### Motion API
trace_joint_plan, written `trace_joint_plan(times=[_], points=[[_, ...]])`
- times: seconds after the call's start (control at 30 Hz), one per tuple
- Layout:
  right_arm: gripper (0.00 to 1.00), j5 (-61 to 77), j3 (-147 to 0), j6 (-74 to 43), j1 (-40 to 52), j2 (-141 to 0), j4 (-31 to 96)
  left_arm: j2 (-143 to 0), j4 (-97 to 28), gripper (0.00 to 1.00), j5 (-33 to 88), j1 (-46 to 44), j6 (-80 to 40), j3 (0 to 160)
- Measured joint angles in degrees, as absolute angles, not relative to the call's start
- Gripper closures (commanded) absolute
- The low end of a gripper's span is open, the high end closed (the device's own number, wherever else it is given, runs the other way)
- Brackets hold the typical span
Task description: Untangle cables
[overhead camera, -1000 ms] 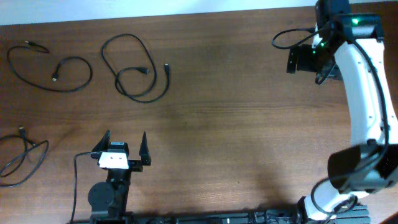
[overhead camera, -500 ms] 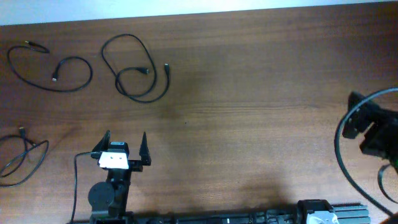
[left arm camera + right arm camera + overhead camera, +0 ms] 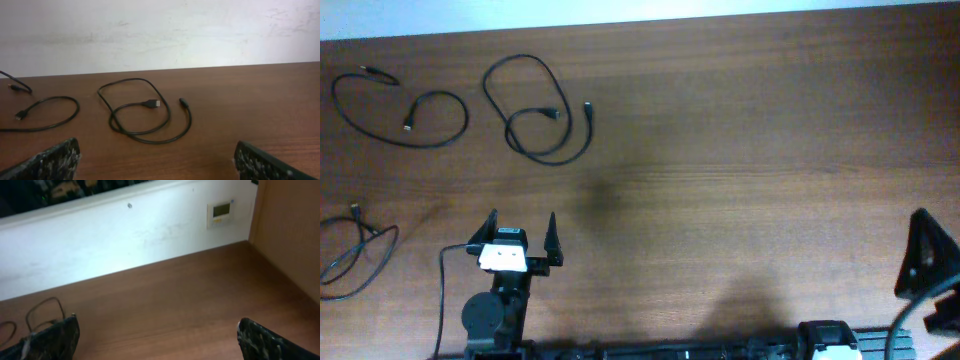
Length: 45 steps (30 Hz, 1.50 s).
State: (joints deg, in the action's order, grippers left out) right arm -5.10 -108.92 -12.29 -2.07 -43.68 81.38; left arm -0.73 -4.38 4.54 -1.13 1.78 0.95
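Right gripper [image 3: 157,326], wide open and empty, has pulled back to the table's [image 3: 740,150] near-right corner; left gripper [image 3: 521,232] likewise open, empty; cables [image 3: 535,115] lie separate, so likely finished

Brown wooden table [image 3: 720,150] with three thin black cables [image 3: 535,110], lying apart

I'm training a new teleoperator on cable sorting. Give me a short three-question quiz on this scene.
1. True or false: the left gripper is open and holds nothing.
2. The cables lie toward which side of the table? A left; B right; C both.
3. Does the looped cable touch the far-corner cable on its left?
Key: 1 true; 2 A; 3 no, bare table shows between them.
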Motion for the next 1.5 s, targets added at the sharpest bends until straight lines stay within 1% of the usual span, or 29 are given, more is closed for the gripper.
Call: trace_joint_plan(times=[0.07, 0.13, 0.23, 0.3, 0.43, 0.47, 0.53, 0.57, 0.6, 0.7, 0.8, 0.87, 1.0, 1.03, 1.1, 1.17, 1.5], points=[[0.01, -5.1, -107.9, -12.3, -2.0, -39.8, 81.4, -0.8, -4.3, 0.01, 4.5, -1.1, 1.8, 1.0], [0.01, -5.1, -102.8, -12.3, -2.1, -33.0, 81.9, -0.8, -4.4, 0.01, 4.5, -1.1, 1.8, 1.0], [0.02, -5.1, -91.5, -12.3, -2.0, -24.3, 80.9, -0.9, -4.3, 0.01, 4.5, -1.1, 1.8, 1.0], [0.01, -5.1, -82.9, -12.3, -1.8, -18.9, 77.5, -0.9, -4.3, 0.01, 4.5, -1.1, 1.8, 1.0], [0.01, -5.6, -69.2, -12.3, -0.5, -10.1, 59.2, -0.9, -4.4, 0.01, 4.5, -1.1, 1.8, 1.0], [0.01, -5.8, -65.8, -12.3, -0.4, -8.6, 57.1, -0.9, -4.4, 0.01, 4.5, -1.1, 1.8, 1.0], [0.01, -6.2, -55.6, -12.3, -0.4, -4.3, 47.8, -0.8, -4.4, 0.01, 4.5, -1.1, 1.8, 1.0], [0.01, -6.2, -47.6, -12.3, -0.4, -1.6, 40.2, -0.9, -4.4, 0.01, 4.5, -1.1, 1.8, 1.0], [0.01, -6.2, -44.0, -12.3, -0.4, -1.0, 38.9, -0.8, -4.4, 0.01, 4.5, -1.1, 1.8, 1.0], [0.01, -6.3, -29.5, -12.3, -0.4, -0.9, 24.0, -0.9, -4.4, 0.01, 4.5, -1.1, 1.9, 1.0], [0.01, -6.2, -18.9, -12.3, -0.4, -0.8, 14.9, -0.9, -4.4, 0.01, 4.5, -1.1, 2.0, 1.0], [0.01, -6.4, -15.4, -12.3, -0.8, -0.8, 10.6, -0.9, -4.4, 0.01, 4.5, -1.1, 2.0, 1.0], [0.01, -4.9, -11.1, -12.3, -4.5, -0.8, 10.1, -0.9, -4.4, 0.01, 4.5, -1.1, 2.0, 1.0], [0.01, -4.5, -10.0, -12.3, -4.6, -0.8, 10.2, -0.9, -4.4, 0.01, 4.5, -1.1, 2.0, 1.0], [0.01, -4.0, -6.4, -12.3, -4.6, -0.8, 5.5, -0.9, -4.4, 0.01, 4.5, -1.1, 2.0, 1.0], [0.01, -3.6, -3.1, -12.3, -4.6, -0.8, 5.6, -0.9, -4.4, 0.01, 4.5, -1.1, 2.0, 1.0], [0.01, -2.7, -0.9, -12.3, -4.6, -0.7, 4.4, -0.9, -4.4, 0.01, 4.5, -1.1, 2.0, 1.0]])
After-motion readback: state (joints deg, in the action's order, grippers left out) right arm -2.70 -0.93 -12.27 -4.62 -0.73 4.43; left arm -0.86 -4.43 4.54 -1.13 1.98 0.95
